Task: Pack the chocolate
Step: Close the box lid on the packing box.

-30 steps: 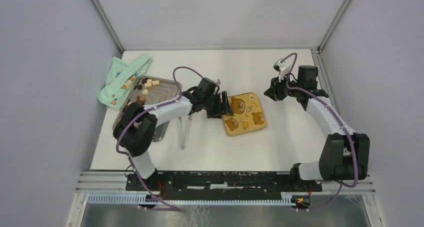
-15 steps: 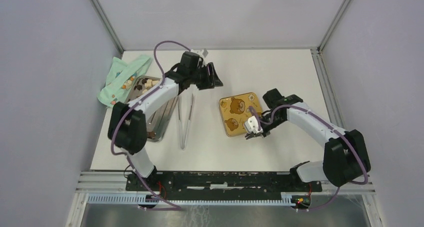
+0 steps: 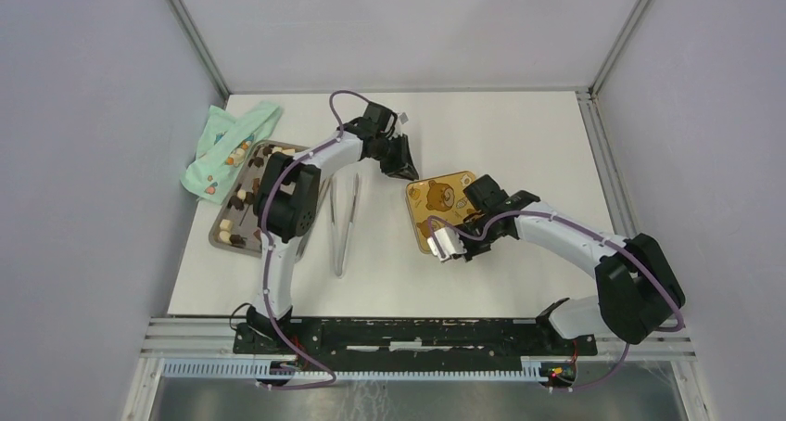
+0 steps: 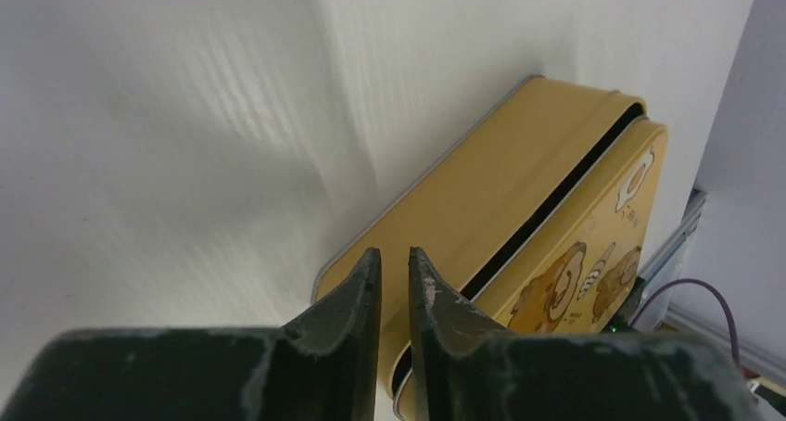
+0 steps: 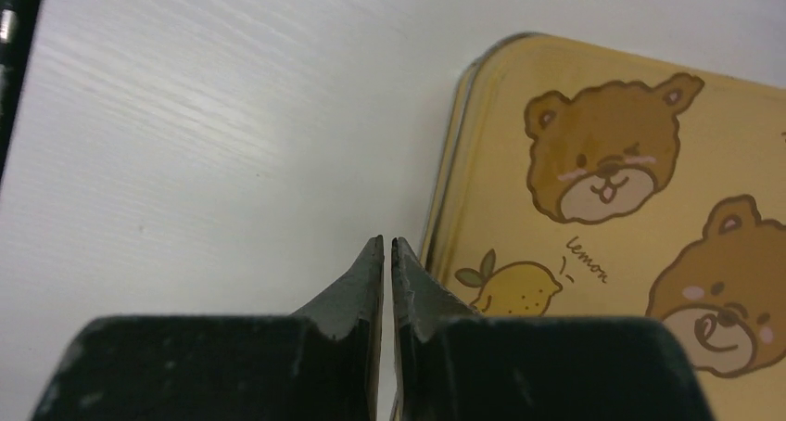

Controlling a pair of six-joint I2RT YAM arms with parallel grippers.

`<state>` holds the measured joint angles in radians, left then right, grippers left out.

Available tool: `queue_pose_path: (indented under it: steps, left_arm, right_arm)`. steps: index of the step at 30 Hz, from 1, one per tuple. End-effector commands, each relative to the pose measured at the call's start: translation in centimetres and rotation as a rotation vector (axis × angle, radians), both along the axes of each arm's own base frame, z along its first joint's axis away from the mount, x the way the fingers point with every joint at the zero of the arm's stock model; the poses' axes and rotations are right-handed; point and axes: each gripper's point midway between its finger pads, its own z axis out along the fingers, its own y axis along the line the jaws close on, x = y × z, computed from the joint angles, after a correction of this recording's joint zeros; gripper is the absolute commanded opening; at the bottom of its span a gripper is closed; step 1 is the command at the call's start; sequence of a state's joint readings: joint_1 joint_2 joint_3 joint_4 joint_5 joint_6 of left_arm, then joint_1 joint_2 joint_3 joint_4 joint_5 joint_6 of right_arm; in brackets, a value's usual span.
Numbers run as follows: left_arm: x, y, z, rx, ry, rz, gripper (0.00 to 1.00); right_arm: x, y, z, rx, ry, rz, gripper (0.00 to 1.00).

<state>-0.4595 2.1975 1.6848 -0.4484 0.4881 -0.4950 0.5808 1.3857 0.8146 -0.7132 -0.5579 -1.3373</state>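
The gold tin [image 3: 461,191] with bears on its lid lies mid-table, and the lid stands slightly raised off the base [image 4: 519,189]. My left gripper [image 3: 406,172] is at the tin's far left corner. Its jaws [image 4: 394,254] stand a narrow gap apart with the tin's corner rim between them. My right gripper [image 3: 424,228] is at the tin's front edge, its jaws [image 5: 387,243] almost touching on the lid's rim [image 5: 445,189]. The chocolate [image 3: 247,195], brown and cream chunks, lies on a metal tray [image 3: 225,238] at the left.
Long metal tweezers [image 3: 345,222] lie between the tray and the tin. A mint-green pouch [image 3: 222,147] sits at the back left corner. Grey walls enclose the white table on three sides.
The left gripper came down from the back of the table to the tin's far corner and closed. The right gripper came down to the tin's front edge and closed further.
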Motion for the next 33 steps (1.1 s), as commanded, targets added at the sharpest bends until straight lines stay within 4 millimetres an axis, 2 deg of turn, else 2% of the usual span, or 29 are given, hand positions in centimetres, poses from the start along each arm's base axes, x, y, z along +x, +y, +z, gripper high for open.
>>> queue_pose_path:
  steps: [1, 5, 11, 16, 23, 28, 33]
  left_arm:
    - [-2.2, -2.5, 1.4, -0.088, -0.025, -0.152, 0.23]
    - [-4.3, -3.0, 0.7, -0.094, -0.004, -0.215, 0.22]
    - [-7.4, -2.3, -0.4, -0.078, 0.027, -0.222, 0.2]
    - [-8.8, -1.4, -0.4, -0.078, 0.031, -0.144, 0.2]
    - [-7.6, 0.2, 0.9, -0.029, 0.002, 0.072, 0.25]
    - [-5.9, 1.8, 3.0, 0.014, -0.074, 0.205, 0.37]
    - [-4.7, 3.3, 5.2, 0.036, -0.121, 0.246, 0.44]
  right_arm:
    - [3.8, -0.5, 0.6, -0.056, -0.115, -0.116, 0.11]
    - [4.9, -1.1, 1.3, -0.047, -0.141, -0.154, 0.12]
    - [5.7, -2.4, 1.8, -0.051, -0.158, -0.203, 0.13]
    - [5.1, -3.6, 1.8, -0.048, -0.155, -0.205, 0.14]
    - [2.4, -5.0, 1.9, -0.006, -0.088, -0.153, 0.17]
    - [1.0, -6.3, 2.5, 0.027, -0.062, -0.16, 0.17]
    - [0.5, -5.1, 4.7, 0.146, -0.037, -0.19, 0.18]
